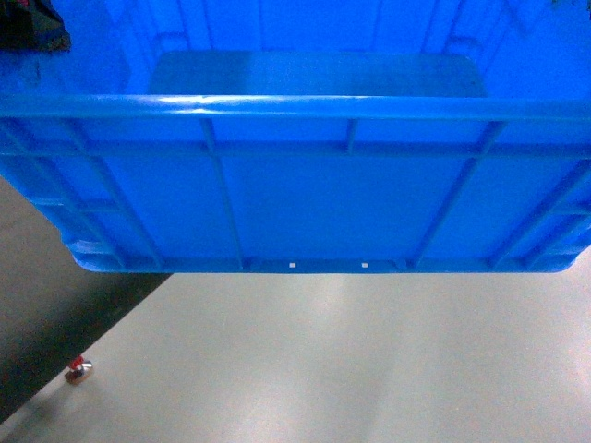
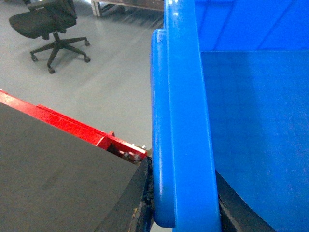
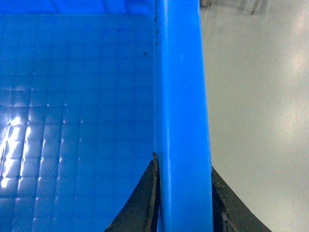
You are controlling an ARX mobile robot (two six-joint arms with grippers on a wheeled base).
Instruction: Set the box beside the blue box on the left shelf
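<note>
Box (image 1: 305,203) held off the floor (image 1: 369,369), both claws (image 2: 186,212) (image 3: 183,203) pinching opposite rims (red frame (image 2: 72,128) probably left).

Box (image 1: 314,212) ends beyond head-view edges

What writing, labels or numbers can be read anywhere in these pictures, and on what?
None can be read in any view.
The blue box shows only plain ribbed plastic, with no label or print.
Two tiny white marks on its lower edge are too small to tell.
The red frame, office chair and grey floor carry no visible text.
</note>
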